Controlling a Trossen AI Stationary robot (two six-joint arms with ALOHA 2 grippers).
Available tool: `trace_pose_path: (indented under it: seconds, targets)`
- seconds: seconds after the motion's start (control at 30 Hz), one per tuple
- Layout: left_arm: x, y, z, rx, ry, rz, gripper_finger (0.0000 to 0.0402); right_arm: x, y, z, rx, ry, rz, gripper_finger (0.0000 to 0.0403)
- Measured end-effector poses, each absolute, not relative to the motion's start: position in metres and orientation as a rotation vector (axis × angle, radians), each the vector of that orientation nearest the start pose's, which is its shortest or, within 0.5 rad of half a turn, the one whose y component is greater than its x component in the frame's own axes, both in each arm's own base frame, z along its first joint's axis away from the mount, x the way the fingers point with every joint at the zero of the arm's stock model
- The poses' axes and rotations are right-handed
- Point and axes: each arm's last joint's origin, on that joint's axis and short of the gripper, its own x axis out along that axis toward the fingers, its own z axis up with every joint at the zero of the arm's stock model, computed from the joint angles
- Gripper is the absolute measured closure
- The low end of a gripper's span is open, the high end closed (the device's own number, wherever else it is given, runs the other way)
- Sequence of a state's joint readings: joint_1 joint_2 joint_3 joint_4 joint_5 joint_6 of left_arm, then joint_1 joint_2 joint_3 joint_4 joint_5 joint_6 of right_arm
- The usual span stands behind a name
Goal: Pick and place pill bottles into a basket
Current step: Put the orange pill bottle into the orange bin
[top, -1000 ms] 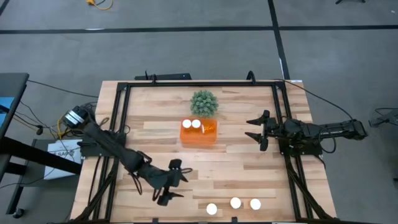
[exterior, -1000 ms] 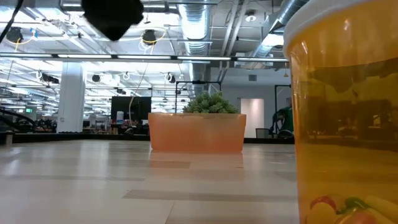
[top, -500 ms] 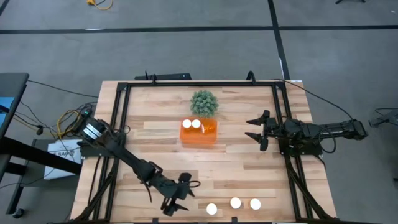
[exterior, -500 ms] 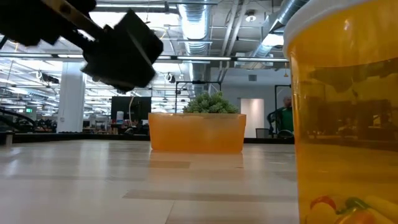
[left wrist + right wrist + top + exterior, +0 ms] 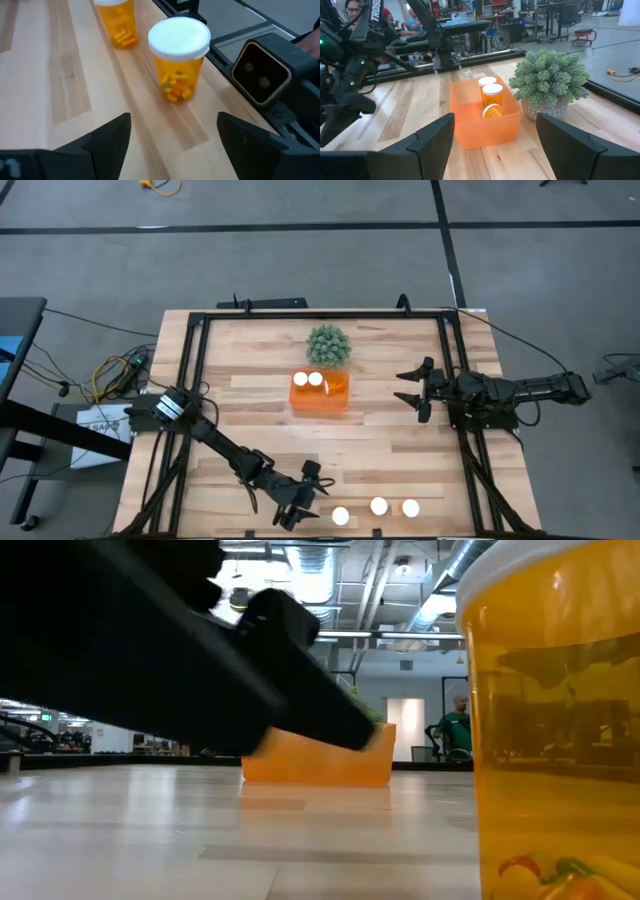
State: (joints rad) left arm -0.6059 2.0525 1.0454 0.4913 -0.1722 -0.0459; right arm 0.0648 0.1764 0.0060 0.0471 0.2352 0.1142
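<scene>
Three pill bottles with white caps stand near the table's near edge. My left gripper is open and empty, just left of the leftmost one. In its wrist view the gripper faces an orange bottle, with a second bottle behind it. The orange basket stands mid-table and holds two upright bottles and one lying down. My right gripper is open and empty, right of the basket.
A green spiky plant stands just beyond the basket. A black camera housing sits at the near edge beside the bottles. One bottle fills the low view's right. Black frame rails run along the table's left and right edges.
My left gripper has gone toward the table's near edge and to the right, lower over the table, up to the leftmost bottle of the near row. It has stayed open. My right arm has kept still.
</scene>
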Motion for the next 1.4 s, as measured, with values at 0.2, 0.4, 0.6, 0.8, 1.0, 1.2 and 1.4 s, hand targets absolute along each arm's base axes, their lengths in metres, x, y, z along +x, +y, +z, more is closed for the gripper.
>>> trace_pose_path:
  seconds: [0.2, 0.4, 0.6, 0.8, 1.0, 1.2, 1.4]
  targets:
    - [0.351, -0.236, 0.114, 0.164, 0.461, -0.408, 0.0116, 0.107, 0.0, 0.156, 0.095, 0.112, -0.177, 0.0127]
    - [0.359, -0.237, 0.121, 0.159, 0.37, -0.4, 0.0116, 0.107, 0.0, 0.156, 0.095, 0.112, -0.177, 0.0127]
    - [0.36, -0.234, 0.121, 0.149, 0.368, -0.401, 0.0116, 0.107, 0.0, 0.156, 0.095, 0.112, -0.177, 0.0127]
    - [0.361, -0.233, 0.12, 0.137, 0.384, -0.424, 0.0116, 0.107, 0.0, 0.156, 0.095, 0.112, -0.177, 0.0127]
    - [0.366, -0.228, 0.117, 0.108, 0.381, -0.449, 0.0116, 0.107, 0.0, 0.156, 0.095, 0.112, -0.177, 0.0127]
    - [0.375, -0.231, 0.11, 0.126, 0.399, -0.456, 0.0116, 0.107, 0.0, 0.156, 0.095, 0.112, -0.177, 0.0127]
    - [0.394, -0.24, 0.112, 0.117, 0.363, -0.496, 0.0116, 0.107, 0.0, 0.155, 0.094, 0.117, -0.178, 0.0127]
